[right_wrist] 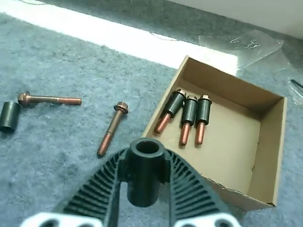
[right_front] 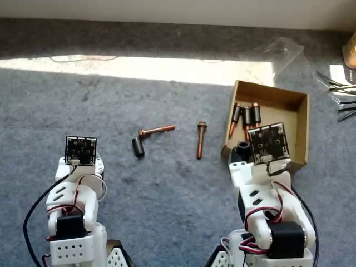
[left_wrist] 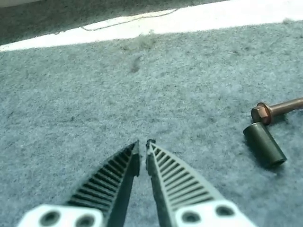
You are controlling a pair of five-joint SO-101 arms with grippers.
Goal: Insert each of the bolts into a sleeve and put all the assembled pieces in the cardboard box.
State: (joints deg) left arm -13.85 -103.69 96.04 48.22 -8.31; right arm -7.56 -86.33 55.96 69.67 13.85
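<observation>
Black sleeve (right_wrist: 147, 182) sits clamped in right gripper (right_wrist: 147, 161), bore up, likely awaiting a bolt (right_wrist: 111, 130). Left gripper (left_wrist: 143, 144) nearly closed, empty.

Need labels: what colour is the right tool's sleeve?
The sleeve is black, clearest in the right wrist view.

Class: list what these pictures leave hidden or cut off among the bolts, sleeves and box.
- High view: a wrist camera board covers part of the cardboard box.
- Left wrist view: the bolt loses its threaded end to the frame edge.
- Right wrist view: the held sleeve's lower end is hidden between the jaws.
</observation>
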